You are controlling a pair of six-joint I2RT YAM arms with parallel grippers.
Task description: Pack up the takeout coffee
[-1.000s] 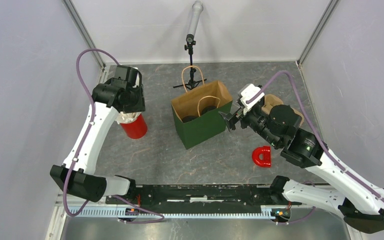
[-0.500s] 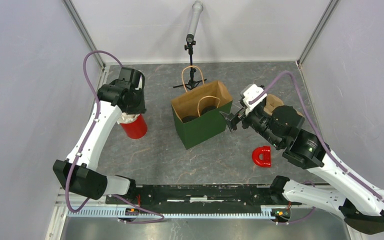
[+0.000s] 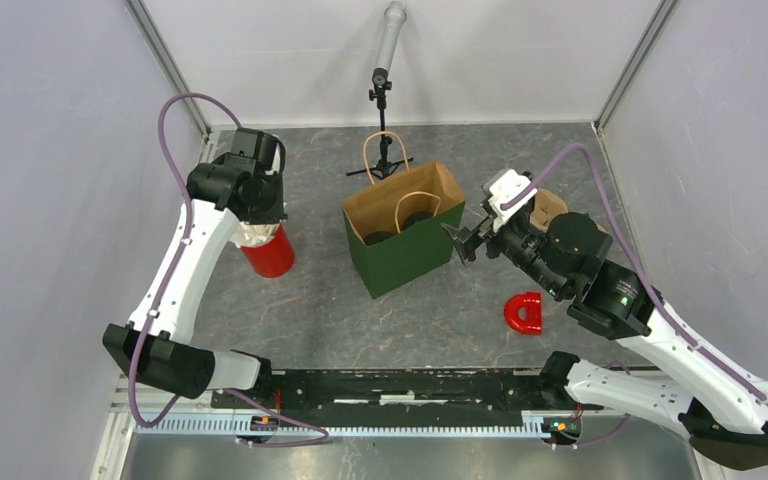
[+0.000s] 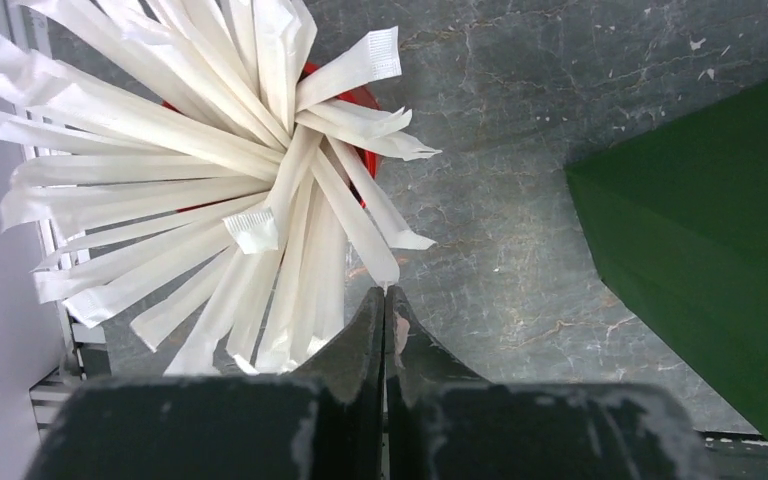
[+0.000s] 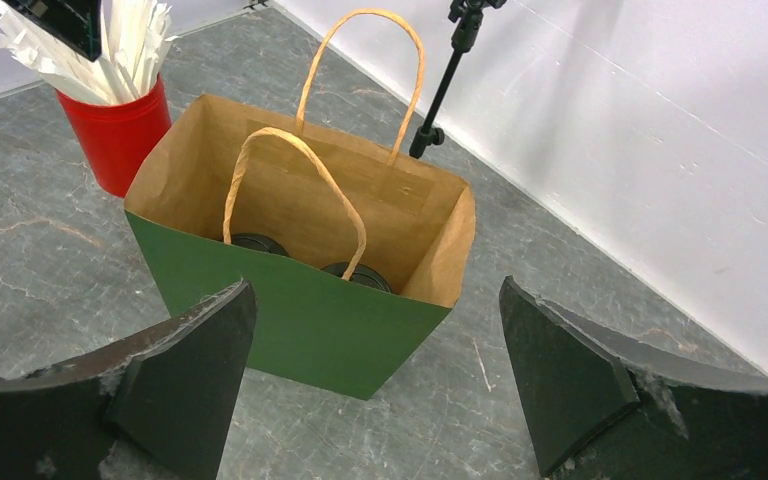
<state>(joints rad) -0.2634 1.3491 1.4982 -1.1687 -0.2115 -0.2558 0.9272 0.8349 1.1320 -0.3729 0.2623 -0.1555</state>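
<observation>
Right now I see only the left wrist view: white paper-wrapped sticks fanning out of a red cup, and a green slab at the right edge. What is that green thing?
Observer: It is a tall green paper bag, standing upright with its top open.
Visitor: Is anything inside it?
Observer: Yes, two round black lids show at the bottom; whatever is under them is hidden.
Visitor: And where is the other arm?
Observer: The right gripper is just beside the bag's right side, facing it, jaws wide open and holding nothing.
</observation>
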